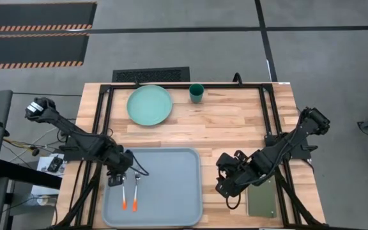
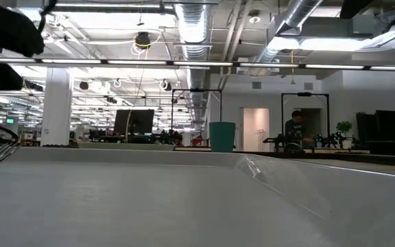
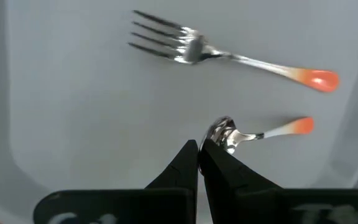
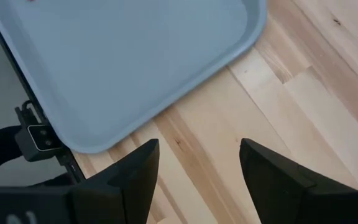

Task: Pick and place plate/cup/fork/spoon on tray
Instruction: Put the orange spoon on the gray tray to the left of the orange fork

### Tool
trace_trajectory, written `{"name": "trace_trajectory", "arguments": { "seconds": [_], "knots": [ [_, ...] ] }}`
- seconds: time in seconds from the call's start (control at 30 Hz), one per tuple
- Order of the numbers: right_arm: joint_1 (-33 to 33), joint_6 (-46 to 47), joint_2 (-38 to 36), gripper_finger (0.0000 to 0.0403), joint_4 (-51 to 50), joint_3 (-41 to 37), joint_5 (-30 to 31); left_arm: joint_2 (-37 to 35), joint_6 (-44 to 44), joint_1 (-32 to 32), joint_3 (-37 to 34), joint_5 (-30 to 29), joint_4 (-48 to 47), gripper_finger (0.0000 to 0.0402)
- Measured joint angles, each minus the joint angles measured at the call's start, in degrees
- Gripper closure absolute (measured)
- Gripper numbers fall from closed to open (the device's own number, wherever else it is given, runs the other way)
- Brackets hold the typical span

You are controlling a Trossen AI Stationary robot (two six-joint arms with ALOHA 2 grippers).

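From above I saw the left pincer [image 1: 115, 179] over the left end of the large pale grey-blue rectangular tray [image 1: 171, 191], its fingers drawn together on a spoon; in its wrist view the tips met just at the bowl of the small silver spoon with the orange handle tip [image 3: 253, 132]. The spoon was held over the tray, and the small silver fork with the orange handle tip [image 3: 229, 55] lay on the tray, apart from it. The large round mint-green plate [image 1: 149, 105] sat on the wooden bench [image 1: 235, 121] at the far edge, well clear of the tray, with the small dark teal-green cup [image 1: 197, 93] upright just beside it. My right pincer [image 1: 229, 186] waited well above bare wood just off the tray's right rim, its fingers spread apart and empty. A small dark green rectangular pad [image 1: 261, 199] lay on the bench just beside it. A person [image 2: 295, 129] showed in the room far behind.
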Motion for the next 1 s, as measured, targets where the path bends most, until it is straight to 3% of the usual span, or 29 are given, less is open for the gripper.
{"name": "trace_trajectory", "arguments": {
  "seconds": [0.5, 0.73, 1.0],
  "knots": [
    [-0.01, -0.03, 0.00, 0.0154, -0.02, 0.01, 0.00, 0.33, 6.97, 2.76, -0.35, -2.73, 1.49, 0.0401],
    [-0.28, -0.20, 0.00, 0.0154, -0.13, 0.00, 0.00, 0.33, 5.74, 2.69, -4.87, -0.76, 4.82, 0.0401],
    [-0.74, -1.12, 0.00, 0.0154, -0.13, 0.01, 0.01, 0.33, 6.60, 2.67, -5.20, -2.34, 6.08, 0.0401]
  ]
}}
